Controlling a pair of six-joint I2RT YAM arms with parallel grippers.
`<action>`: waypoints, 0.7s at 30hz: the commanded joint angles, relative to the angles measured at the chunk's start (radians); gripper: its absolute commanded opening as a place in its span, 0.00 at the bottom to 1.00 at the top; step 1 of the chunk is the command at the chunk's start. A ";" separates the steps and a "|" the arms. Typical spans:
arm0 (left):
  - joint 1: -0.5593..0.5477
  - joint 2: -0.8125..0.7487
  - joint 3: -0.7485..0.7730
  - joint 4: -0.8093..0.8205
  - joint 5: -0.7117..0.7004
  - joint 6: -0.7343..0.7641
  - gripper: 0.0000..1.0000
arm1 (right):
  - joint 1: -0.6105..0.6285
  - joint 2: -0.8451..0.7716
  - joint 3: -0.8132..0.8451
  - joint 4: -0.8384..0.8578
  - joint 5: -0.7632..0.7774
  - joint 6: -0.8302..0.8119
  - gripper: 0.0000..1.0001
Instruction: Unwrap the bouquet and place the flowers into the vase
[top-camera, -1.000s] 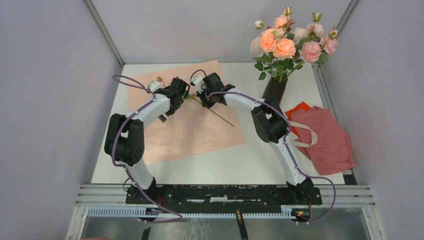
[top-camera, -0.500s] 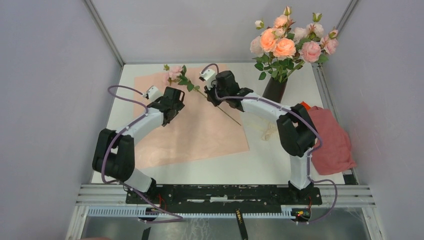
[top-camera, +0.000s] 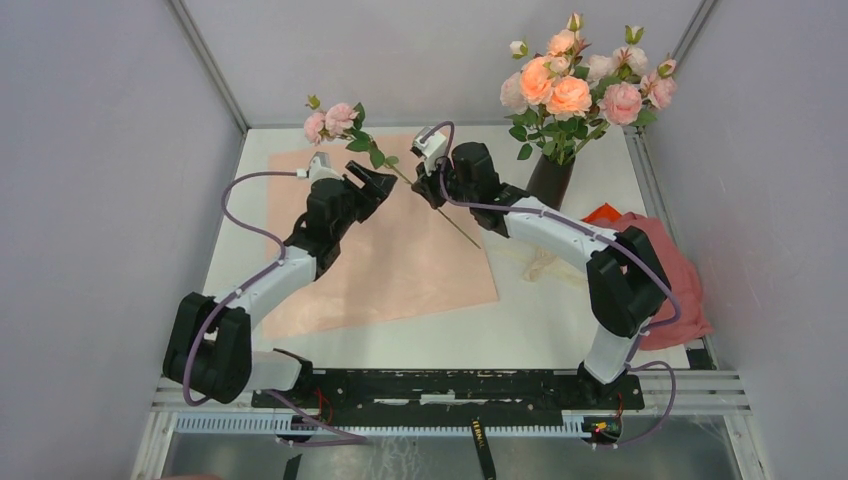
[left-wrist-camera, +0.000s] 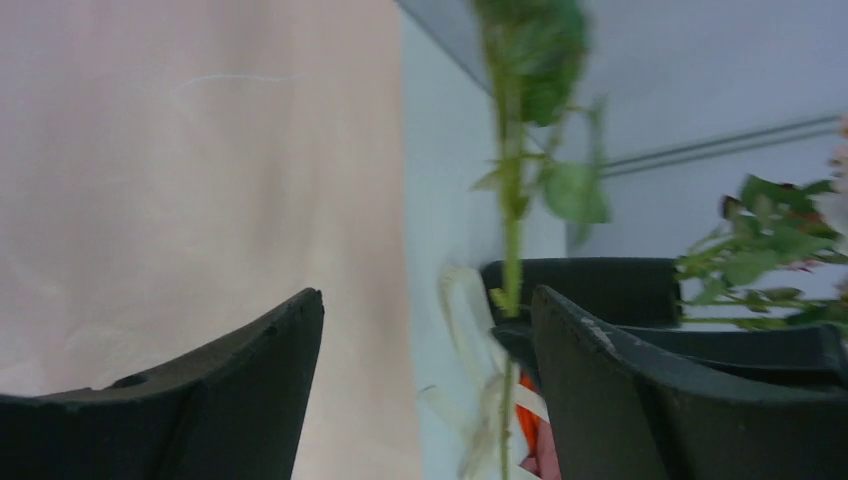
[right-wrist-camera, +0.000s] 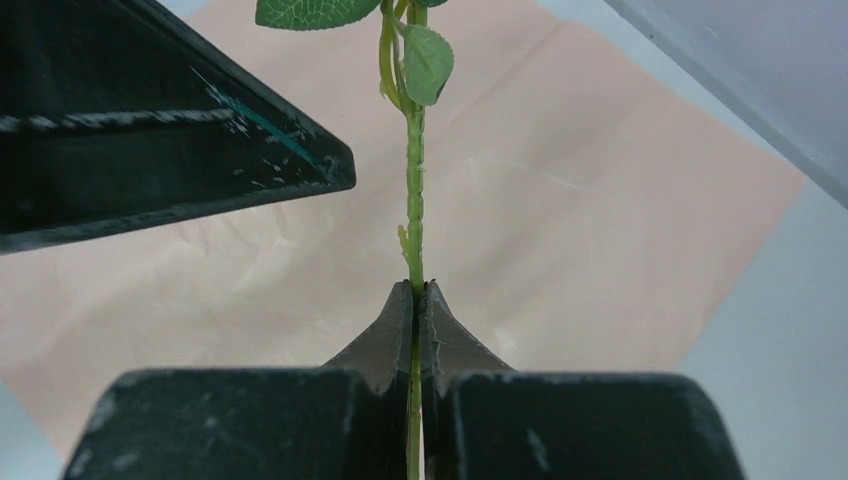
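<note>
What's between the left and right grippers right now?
A rose stem with leaves, pinched in the shut right gripper, runs across the gap, above the pink paper. The left gripper is open beside it. Clearest in the top view.

arms: white tubular links carrying black joint housings | cables: purple cords looping behind jaws | tips: black wedge-shaped fingers showing white scuffs

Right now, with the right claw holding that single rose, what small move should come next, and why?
Probably close the left claw on the stem to take over the rose: the right claw is shut on the rose stem, held above the pink paper, while the left claw stands open beside the stem, gripping nothing.
</note>
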 joint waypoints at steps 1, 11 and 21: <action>-0.012 -0.046 -0.025 0.332 0.193 0.029 0.79 | 0.007 -0.084 -0.014 0.044 -0.006 -0.002 0.00; -0.056 0.025 -0.031 0.480 0.249 0.008 0.69 | 0.032 -0.115 -0.038 0.058 -0.023 -0.009 0.00; -0.090 0.039 -0.014 0.421 0.195 0.027 0.62 | 0.046 -0.139 -0.042 0.043 0.037 -0.027 0.00</action>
